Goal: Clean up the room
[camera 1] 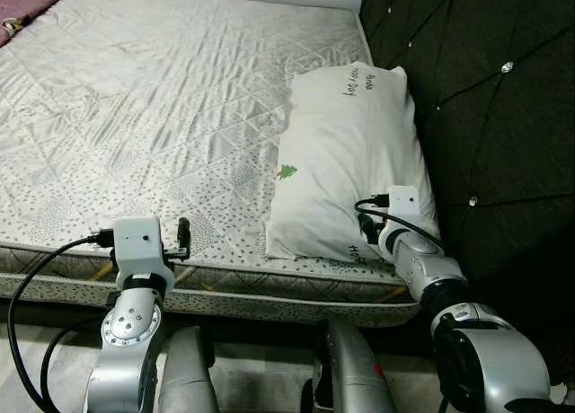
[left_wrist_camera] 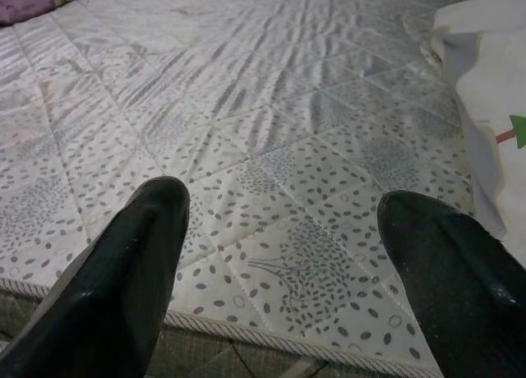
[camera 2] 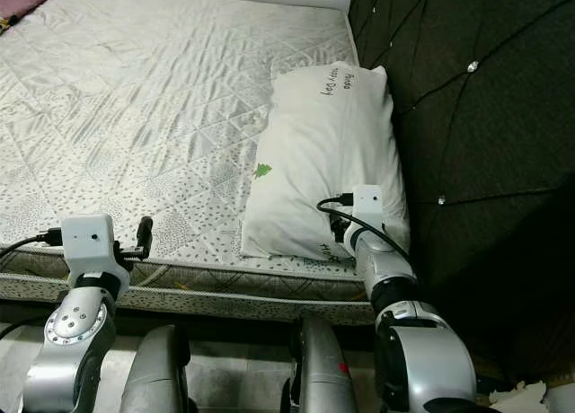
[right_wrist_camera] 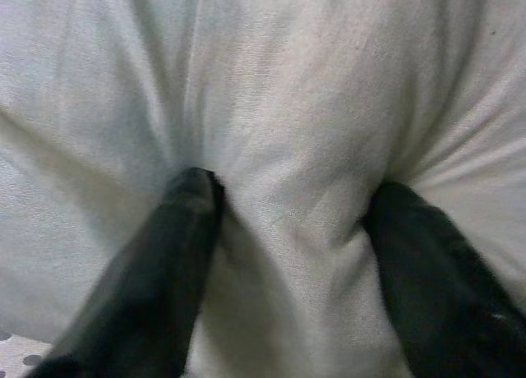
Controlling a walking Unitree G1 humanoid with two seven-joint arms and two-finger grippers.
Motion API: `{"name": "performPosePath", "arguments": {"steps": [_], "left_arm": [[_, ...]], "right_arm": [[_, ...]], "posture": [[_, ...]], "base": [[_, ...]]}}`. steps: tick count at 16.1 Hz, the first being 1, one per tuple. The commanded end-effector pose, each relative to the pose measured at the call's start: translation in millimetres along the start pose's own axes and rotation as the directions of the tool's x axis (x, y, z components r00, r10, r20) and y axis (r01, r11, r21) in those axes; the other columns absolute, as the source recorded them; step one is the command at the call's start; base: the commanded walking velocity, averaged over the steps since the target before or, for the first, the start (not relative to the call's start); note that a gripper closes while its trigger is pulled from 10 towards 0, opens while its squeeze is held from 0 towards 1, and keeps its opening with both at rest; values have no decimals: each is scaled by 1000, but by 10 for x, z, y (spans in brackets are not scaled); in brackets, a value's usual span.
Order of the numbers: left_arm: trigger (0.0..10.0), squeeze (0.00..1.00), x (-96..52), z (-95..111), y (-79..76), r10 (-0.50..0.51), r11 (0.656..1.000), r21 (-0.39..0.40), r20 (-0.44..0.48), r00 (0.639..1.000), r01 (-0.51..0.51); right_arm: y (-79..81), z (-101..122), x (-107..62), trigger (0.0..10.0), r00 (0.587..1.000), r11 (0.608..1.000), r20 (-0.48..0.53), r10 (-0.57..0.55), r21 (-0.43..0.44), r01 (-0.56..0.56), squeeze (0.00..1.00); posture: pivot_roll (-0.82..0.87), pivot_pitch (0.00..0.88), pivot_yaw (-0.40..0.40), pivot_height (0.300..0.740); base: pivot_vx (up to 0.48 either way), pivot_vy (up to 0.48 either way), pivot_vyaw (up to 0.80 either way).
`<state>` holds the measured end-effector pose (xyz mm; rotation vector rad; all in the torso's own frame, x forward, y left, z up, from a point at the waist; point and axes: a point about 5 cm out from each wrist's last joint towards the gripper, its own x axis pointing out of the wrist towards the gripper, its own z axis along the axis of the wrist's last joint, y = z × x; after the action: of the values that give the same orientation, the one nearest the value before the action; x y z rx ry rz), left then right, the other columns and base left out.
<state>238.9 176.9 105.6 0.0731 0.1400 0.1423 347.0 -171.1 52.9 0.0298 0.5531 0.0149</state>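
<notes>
A white pillow [camera 1: 346, 162] with a small green tree print lies on the right side of the quilted mattress [camera 1: 135, 117], close to the dark headboard. My right gripper [camera 1: 364, 236] is pushed into the pillow's near end. In the right wrist view its fingers [right_wrist_camera: 185, 230] stand apart, dug into the fabric, with a ridge of pillow cloth bulging between them. My left gripper [camera 1: 182, 238] hovers open over the mattress's front edge, well left of the pillow, with nothing between its fingers [left_wrist_camera: 148, 230].
A dark tufted headboard [camera 1: 485, 99] rises right of the pillow. A purple cloth [camera 1: 27, 0] lies at the bed's far left corner. The mattress's front edge [camera 1: 269, 283] runs just before my arms. White scraps [camera 2: 530, 397] lie on the floor at the lower right.
</notes>
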Motion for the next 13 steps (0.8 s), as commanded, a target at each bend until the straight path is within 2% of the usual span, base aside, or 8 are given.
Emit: {"name": "performPosePath", "arguments": {"steps": [1, 4, 13], "left_arm": [[10000, 0, 11, 4, -6, 4, 1000, 1, -2, 1000, -4], [10000, 0, 17, 9, -10, 7, 1000, -2, 2, 1000, -7], [10000, 0, 38, 20, -21, 15, 1000, -11, 9, 1000, -15]], "right_arm": [[99, -128, 7, 0, 997, 999, -69, 41, 8, -40, 0], [156, -99, 14, 0, 997, 999, -61, 49, 12, -49, 0], [157, -43, 22, 0, 998, 999, -44, 48, 24, -47, 0]], "posture": [[163, 83, -73, 582], [164, 79, -77, 582], [163, 71, -84, 582]], "base": [[0, 0, 0], [0, 0, 0], [0, 0, 0]]}}
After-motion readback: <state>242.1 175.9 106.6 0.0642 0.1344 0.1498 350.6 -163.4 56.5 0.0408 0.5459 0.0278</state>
